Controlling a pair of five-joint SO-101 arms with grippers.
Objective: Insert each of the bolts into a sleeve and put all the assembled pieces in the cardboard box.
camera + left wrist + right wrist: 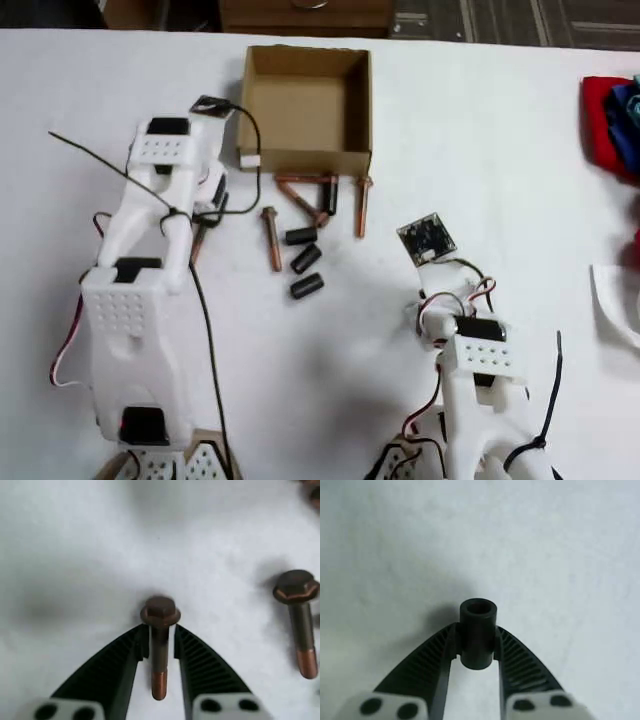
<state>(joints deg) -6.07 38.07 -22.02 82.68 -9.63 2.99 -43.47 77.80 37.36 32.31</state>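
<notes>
My left gripper [160,630] is open around a copper-coloured bolt [160,652], its fingers either side of the shank just below the hex head; in the high view this bolt [198,245] lies at the left arm's tip, left of the pile. My right gripper [477,628] is shut on a black sleeve [478,630], whose open bore faces the camera. The cardboard box [305,155] stands at the back centre with nothing inside. In front of it lie loose bolts [271,238] [362,205] and three black sleeves [301,236] [306,258] [307,286]. Another sleeve [331,193] lies by the box wall among crossed bolts.
A second bolt [299,620] lies on the white table beside the one between my left fingers. A red cloth [610,120] and a white object [615,300] sit at the right edge. Cables trail from both arms. The right arm's base [480,400] is at the front right.
</notes>
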